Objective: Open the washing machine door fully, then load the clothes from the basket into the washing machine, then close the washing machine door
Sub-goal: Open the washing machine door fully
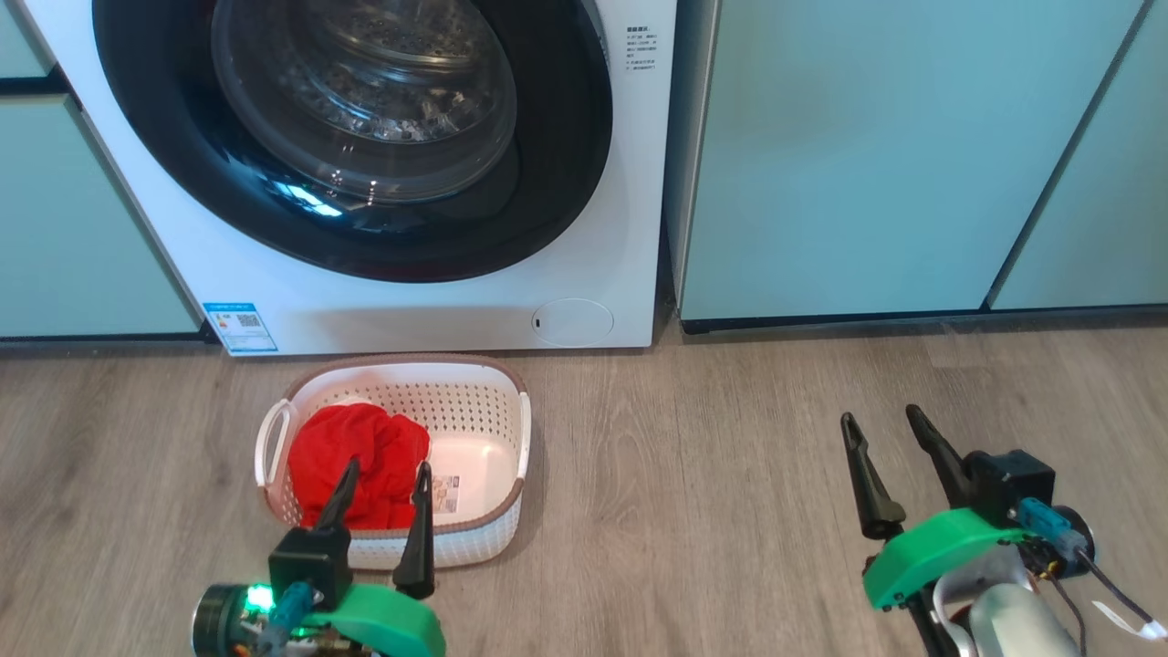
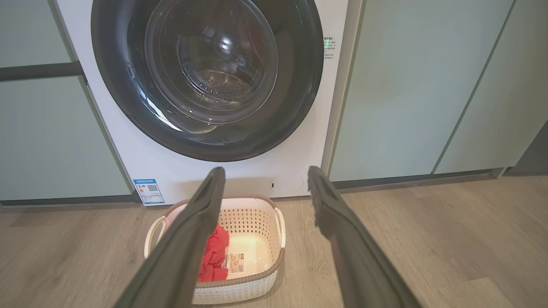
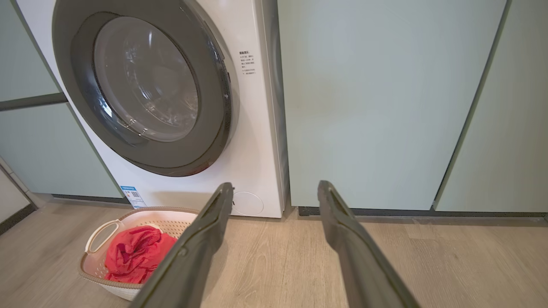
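Observation:
The white washing machine (image 1: 438, 310) stands ahead with its round black-rimmed door (image 1: 566, 173) shut against the front. On the floor before it sits the white basket (image 1: 497, 429), holding the red clothes (image 1: 360, 461) in its left half. My left gripper (image 1: 388, 474) hovers open over the basket's near edge, nothing between its fingers. My right gripper (image 1: 883, 422) is open over bare floor to the right. The left wrist view shows the door (image 2: 299, 107), basket (image 2: 257, 214) and clothes (image 2: 216, 252). The right wrist view shows the door (image 3: 214, 128), basket (image 3: 98, 226) and clothes (image 3: 135, 254).
Pale teal cabinets (image 1: 867, 155) flank the machine on both sides. A blue sticker (image 1: 239, 328) and a round filter cap (image 1: 572, 321) mark the machine's lower front. Wood-look floor (image 1: 693, 474) stretches between the basket and my right gripper.

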Available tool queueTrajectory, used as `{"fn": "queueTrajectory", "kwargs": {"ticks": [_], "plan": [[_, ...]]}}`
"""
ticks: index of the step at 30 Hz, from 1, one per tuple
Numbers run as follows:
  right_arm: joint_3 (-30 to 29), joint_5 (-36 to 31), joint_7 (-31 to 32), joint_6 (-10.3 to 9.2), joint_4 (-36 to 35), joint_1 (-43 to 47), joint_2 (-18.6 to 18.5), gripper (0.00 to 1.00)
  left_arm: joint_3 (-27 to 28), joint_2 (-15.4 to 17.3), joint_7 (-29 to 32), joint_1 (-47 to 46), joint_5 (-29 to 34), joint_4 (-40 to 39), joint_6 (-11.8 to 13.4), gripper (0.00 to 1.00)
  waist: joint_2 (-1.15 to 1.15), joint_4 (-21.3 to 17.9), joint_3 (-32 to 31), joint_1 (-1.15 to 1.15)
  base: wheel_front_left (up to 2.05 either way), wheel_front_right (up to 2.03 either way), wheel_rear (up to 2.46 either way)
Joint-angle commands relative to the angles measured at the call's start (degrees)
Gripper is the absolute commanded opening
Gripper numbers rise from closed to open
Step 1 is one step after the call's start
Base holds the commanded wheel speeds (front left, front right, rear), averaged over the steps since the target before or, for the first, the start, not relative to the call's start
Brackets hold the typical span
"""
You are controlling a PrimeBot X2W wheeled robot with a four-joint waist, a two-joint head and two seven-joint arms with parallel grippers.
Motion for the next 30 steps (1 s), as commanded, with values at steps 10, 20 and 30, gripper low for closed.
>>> {"fn": "queueTrajectory", "kwargs": {"ticks": [10,20,30], "plan": [[1.60,-0.32,-0.78,-0.01,-1.89,-3.83,-0.33,1.00,2.02,0.16,-0.73,-2.07,0.78,-2.20,0.43,1.00,0.00,-0.46,0.05,0.00,0.29,0.29,-0.58],[1.79,-0.23,-0.78,-0.01,-2.69,-3.53,-0.33,1.00,2.28,0.16,-0.73,-2.29,1.18,-2.08,0.49,1.00,0.00,-0.29,-0.04,0.00,0.00,0.00,0.00],[1.87,0.55,-0.78,-0.01,-3.76,-3.31,-0.33,1.00,2.04,0.16,-0.73,-2.44,2.11,-2.62,1.21,1.00,0.00,-0.14,0.04,0.00,0.00,0.00,0.00]]}}
